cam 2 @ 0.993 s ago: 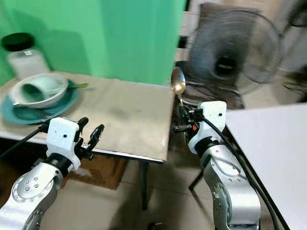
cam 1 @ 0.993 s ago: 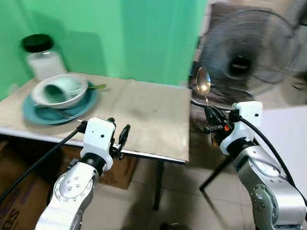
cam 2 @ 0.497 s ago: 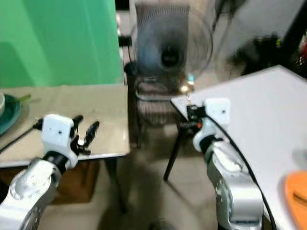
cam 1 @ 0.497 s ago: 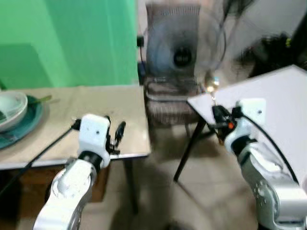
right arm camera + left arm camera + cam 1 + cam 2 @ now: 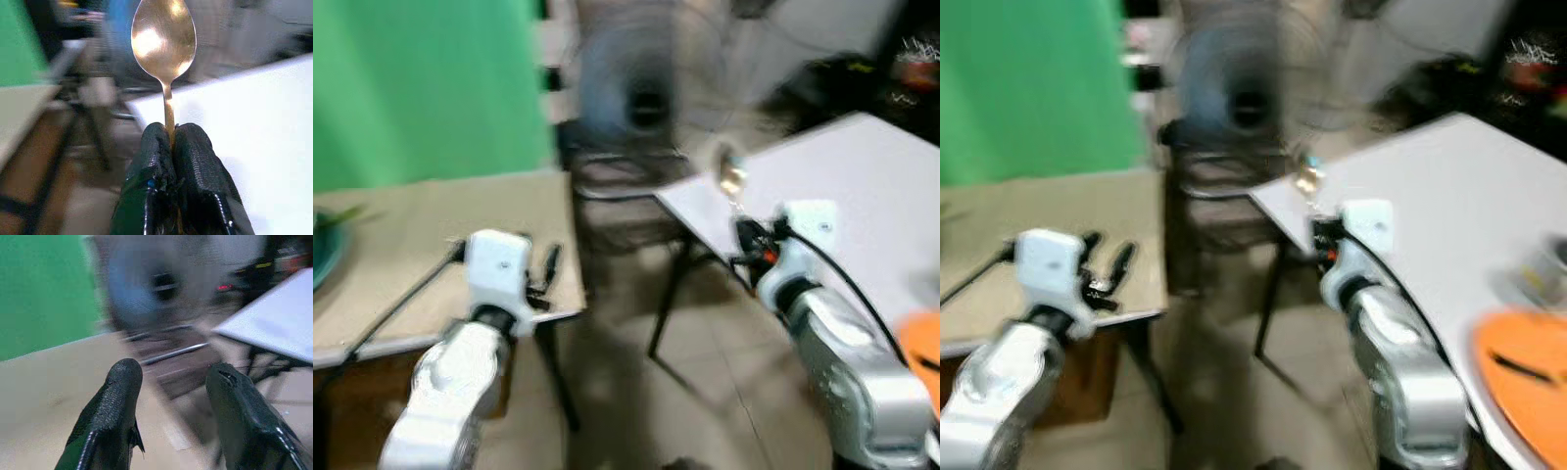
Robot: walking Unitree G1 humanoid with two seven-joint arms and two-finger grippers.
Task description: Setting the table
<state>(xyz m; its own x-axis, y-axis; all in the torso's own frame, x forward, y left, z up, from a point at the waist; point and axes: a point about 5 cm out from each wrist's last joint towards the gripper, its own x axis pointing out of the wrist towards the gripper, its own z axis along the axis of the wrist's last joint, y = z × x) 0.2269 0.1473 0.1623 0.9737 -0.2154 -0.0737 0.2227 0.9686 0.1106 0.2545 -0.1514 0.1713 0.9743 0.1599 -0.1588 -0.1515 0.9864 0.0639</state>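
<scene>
The right gripper has its two black fingers pinched tight on the handle of a spoon; the spoon stands upright out of the fingertips, bowl uppermost, its metal catching the light; in the head views the same spoon rises just above the gripper, which is held up in front of the near corner of a white table; that table stretches away beyond and to the right of the gripper, and an orange plate lies on it well to the right, nearer the robot, with a dark utensil across it.

The left gripper holds nothing; its fingers are spread well apart; it hovers over the near edge of a beige table, whose top runs ahead of and to the left of it.

Between the two grippers and farther off stands a fan, blurred, with a dark chair below it; a green wall rises behind the beige table; the head views are smeared throughout.
</scene>
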